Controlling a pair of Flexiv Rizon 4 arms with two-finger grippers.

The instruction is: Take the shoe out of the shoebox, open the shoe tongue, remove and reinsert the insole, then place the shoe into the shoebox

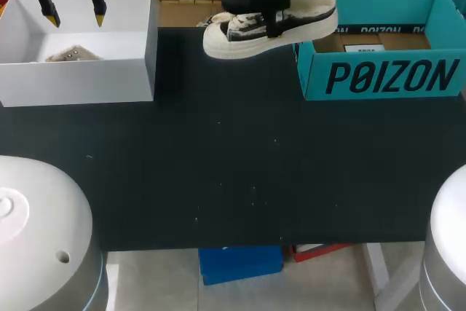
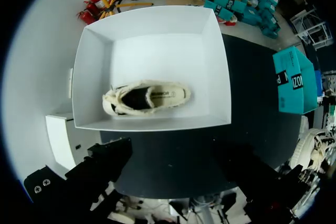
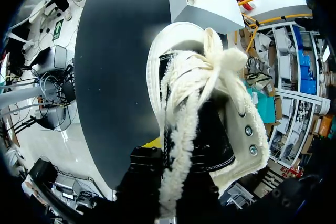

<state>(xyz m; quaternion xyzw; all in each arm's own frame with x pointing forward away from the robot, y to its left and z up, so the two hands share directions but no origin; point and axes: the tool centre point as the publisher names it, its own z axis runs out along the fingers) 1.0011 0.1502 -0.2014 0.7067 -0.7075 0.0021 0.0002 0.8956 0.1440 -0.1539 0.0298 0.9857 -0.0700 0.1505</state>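
Note:
A cream and black shoe [image 1: 291, 28] hangs in the air just left of the teal shoebox [image 1: 378, 78], toe pointing left. My right gripper [image 1: 271, 24] is shut on its upper near the laces. In the right wrist view the shoe [image 3: 210, 103] fills the space ahead of the fingers, with one yellow tip [image 3: 152, 142] showing beside it. My left gripper [image 1: 75, 14] is open above the white box [image 1: 138, 41]. A second cream shoe [image 2: 147, 98] stands on its sole inside that box.
The black table top [image 1: 233, 165] stretches between the white box at the back left and the teal shoebox at the back right. The teal shoebox is open, with cardboard showing on its floor [image 1: 378, 40].

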